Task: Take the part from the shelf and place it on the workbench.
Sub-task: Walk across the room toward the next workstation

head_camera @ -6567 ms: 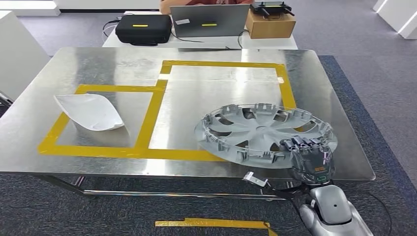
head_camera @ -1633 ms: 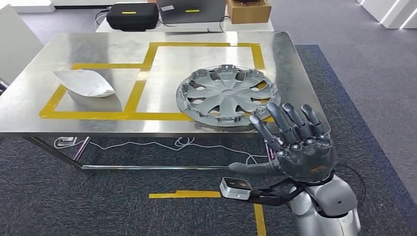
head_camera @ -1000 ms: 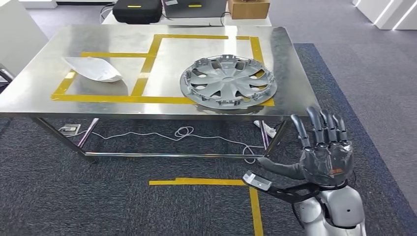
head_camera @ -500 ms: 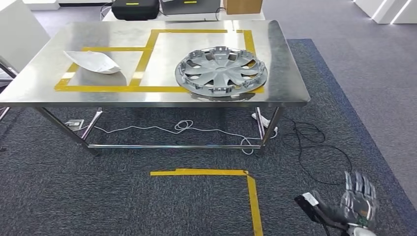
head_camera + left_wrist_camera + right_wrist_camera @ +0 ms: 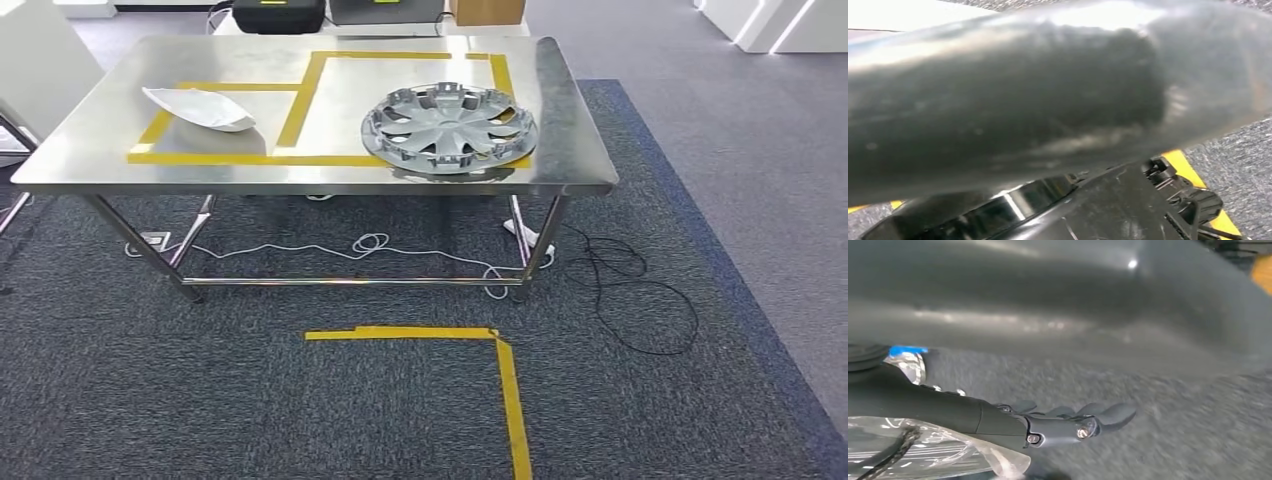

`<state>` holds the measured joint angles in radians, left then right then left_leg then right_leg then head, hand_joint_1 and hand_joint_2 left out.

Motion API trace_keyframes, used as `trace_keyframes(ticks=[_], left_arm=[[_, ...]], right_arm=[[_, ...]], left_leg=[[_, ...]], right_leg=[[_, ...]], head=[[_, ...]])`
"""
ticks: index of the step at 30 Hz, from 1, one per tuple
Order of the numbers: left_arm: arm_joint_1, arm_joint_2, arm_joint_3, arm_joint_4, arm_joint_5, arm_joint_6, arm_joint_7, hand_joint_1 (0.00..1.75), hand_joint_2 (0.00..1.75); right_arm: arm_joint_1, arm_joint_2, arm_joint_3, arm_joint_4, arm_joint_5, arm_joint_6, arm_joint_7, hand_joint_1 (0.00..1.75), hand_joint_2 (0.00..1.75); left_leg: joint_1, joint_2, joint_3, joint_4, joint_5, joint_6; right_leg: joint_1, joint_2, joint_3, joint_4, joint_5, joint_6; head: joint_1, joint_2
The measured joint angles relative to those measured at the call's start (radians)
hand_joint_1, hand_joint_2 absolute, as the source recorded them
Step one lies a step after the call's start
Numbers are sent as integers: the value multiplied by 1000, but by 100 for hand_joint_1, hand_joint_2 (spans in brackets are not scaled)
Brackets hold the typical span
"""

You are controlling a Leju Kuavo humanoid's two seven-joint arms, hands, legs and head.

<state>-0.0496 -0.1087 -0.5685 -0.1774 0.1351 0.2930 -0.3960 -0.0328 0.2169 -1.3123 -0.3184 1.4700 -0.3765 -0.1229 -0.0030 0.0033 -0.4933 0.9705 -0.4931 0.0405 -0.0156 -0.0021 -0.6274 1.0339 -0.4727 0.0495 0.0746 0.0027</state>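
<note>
The grey hubcap [image 5: 448, 128] lies flat on the steel workbench [image 5: 300, 185], near its right end, over the corner of the yellow taped squares. No hand touches it. In the right wrist view my right hand [image 5: 1048, 427] hangs above grey carpet, fingers [image 5: 1108, 415] stretched out straight with nothing in them. In the left wrist view, dark blurred parts of my left hand [image 5: 1178, 200] sit low in the picture over carpet and yellow tape; how its fingers lie is unclear.
A white curved part [image 5: 200, 108] lies in the left taped square. Cables [image 5: 620, 290] trail on the carpet under and right of the bench. Yellow floor tape [image 5: 440, 335] marks a corner in front of it. A black case [image 5: 278, 12] stands behind.
My right hand let go of the hubcap, which stays on the bench. The hand then dropped out of the head view. The camera has backed away from the bench.
</note>
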Motion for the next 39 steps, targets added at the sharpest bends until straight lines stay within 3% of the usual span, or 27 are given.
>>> trace_keyframes(ticks=[2,3,4,5,6,7,8,10,11,12,14,16,18,19,21,22,23,25,27,29,30,33,34,35,37,38,39], left_arm=[[0,-3,1,0,0,0,0,0,0],[0,-3,1,0,0,0,0,0,0],[0,-4,1,0,0,0,0,0,0],[0,-5,1,0,0,0,0,0,0],[0,-5,1,0,0,0,0,0,0],[0,-6,1,0,0,0,0,0,0],[-1,-7,1,0,0,0,0,0,0],[-1,-8,1,0,0,0,0,0,0],[-2,-9,1,0,0,-1,0,0,0],[-2,-9,1,0,-1,-2,0,0,0],[0,-8,1,1,-2,-3,1,0,0],[4,-7,1,2,-5,-3,3,0,0],[6,-7,1,2,-6,-1,3,0,0],[6,-6,1,2,-7,0,3,0,0],[5,-6,1,2,-6,1,3,0,0],[5,-6,1,2,-6,1,2,0,0],[4,-6,1,2,-6,1,2,0,0],[2,-6,1,2,-5,2,0,0,0],[0,-7,1,2,-3,2,-2,0,0],[0,-8,1,2,-1,2,-2,0,0],[0,-8,1,2,0,2,-3,0,0],[-1,-10,2,2,1,3,-4,0,0],[0,-10,2,2,2,4,-4,0,0],[0,-11,2,2,2,6,-5,0,0],[0,-11,2,2,2,12,-5,0,0],[0,-12,2,2,2,15,-4,0,0],[0,-12,2,2,2,17,-4,0,0]], right_arm=[[-5,-7,-13,22,-1,3,0,0,0],[-8,-10,-17,30,-1,5,0,0,0],[-10,-13,-21,38,-1,6,0,0,0],[-12,-16,-24,44,-1,6,0,0,0],[-13,-18,-26,49,-1,6,0,0,0],[-15,-20,-28,54,-1,6,0,0,0],[-18,-22,-29,57,-1,6,0,0,0],[-24,-26,-30,63,0,11,-1,0,0],[-27,-26,-31,66,0,17,-1,0,0],[-29,-27,-32,69,0,24,-1,0,0],[-30,-28,-36,76,0,45,2,0,0],[-31,-29,-39,82,-4,67,9,0,0],[-31,-29,-42,86,-11,89,15,0,0],[-31,-29,-44,88,-16,98,19,0,0],[-33,-29,-51,91,-29,114,28,0,0],[-34,-29,-54,92,-35,118,33,0,0],[-35,-29,-58,93,-39,121,37,0,0],[-36,-29,-64,93,-43,121,42,0,0],[-37,-29,-68,94,-45,120,42,0,0],[-36,-29,-72,94,-46,120,42,0,0],[-35,-29,-73,94,-47,120,42,0,0],[-36,-29,-77,94,-50,120,42,0,0],[-37,-29,-78,94,-51,120,42,0,0],[-37,-29,-79,94,-52,120,42,0,0],[-36,-29,-80,94,-56,120,42,0,0],[-36,-29,-82,94,-57,120,41,0,0],[-37,-29,-83,94,-59,120,41,0,0]], left_leg=[[-2,2,-33,0,28,10],[-3,3,-53,1,43,11],[-6,3,-73,2,58,11],[-7,4,-94,4,73,11],[-8,5,-114,6,87,9],[-9,5,-133,9,100,7],[-10,5,-148,13,112,4],[-11,6,-165,18,135,-4],[-11,6,-167,18,147,-9],[-10,7,-169,14,160,-15],[-7,6,-178,17,158,-26],[-2,2,-195,79,69,-39],[2,2,-210,211,-46,-50],[4,2,-211,273,-69,-54],[8,2,-180,316,-43,-58],[10,1,-140,284,-16,-58],[12,0,-88,220,-7,-56],[10,-2,7,77,-33,-48],[4,-5,34,18,-51,-34],[4,-1,19,14,-32,-17],[5,1,9,11,-20,-8],[3,4,-39,9,18,6],[1,5,-58,10,31,6],[0,5,-77,11,44,6],[-2,7,-112,13,71,2],[-3,7,-126,15,82,-1],[-5,6,-136,19,92,-4]], right_leg=[[-1,0,-35,117,-111,5],[-1,1,-50,184,-150,7],[-1,1,-52,236,-163,7],[0,1,-39,260,-147,7],[0,1,-9,249,-114,5],[2,0,39,205,-81,1],[3,0,103,130,-68,-4],[9,0,224,-40,-96,-14],[12,1,255,-93,-113,-20],[14,1,262,-115,-117,-25],[12,-2,236,-110,-96,-41],[9,-6,203,-107,-67,-55],[10,-9,167,-99,-41,-59],[10,-10,149,-92,-29,-58],[9,-13,108,-71,-9,-55],[9,-13,86,-58,-1,-52],[9,-13,65,-46,7,-49],[10,-12,38,-31,22,-39],[9,-12,29,-31,42,-25],[5,-9,22,-29,43,-12],[4,-6,14,-13,18,-7],[3,-1,-35,139,-131,1],[3,-1,-47,203,-154,2],[4,-1,-49,251,-146,2],[4,-1,-10,259,-74,-1],[4,-1,37,207,-48,-5],[6,-1,106,123,-48,-10]], head=[[3,0],[4,0],[3,0],[3,0],[3,0],[3,0],[3,0],[3,0],[4,0],[4,0],[4,0],[-1,0],[-4,0],[-4,0],[-4,0],[-4,0],[-3,0],[-3,0],[-3,0],[-5,0],[-4,0],[-2,0],[-2,0],[-2,0],[-1,0],[-1,0],[-1,0]])
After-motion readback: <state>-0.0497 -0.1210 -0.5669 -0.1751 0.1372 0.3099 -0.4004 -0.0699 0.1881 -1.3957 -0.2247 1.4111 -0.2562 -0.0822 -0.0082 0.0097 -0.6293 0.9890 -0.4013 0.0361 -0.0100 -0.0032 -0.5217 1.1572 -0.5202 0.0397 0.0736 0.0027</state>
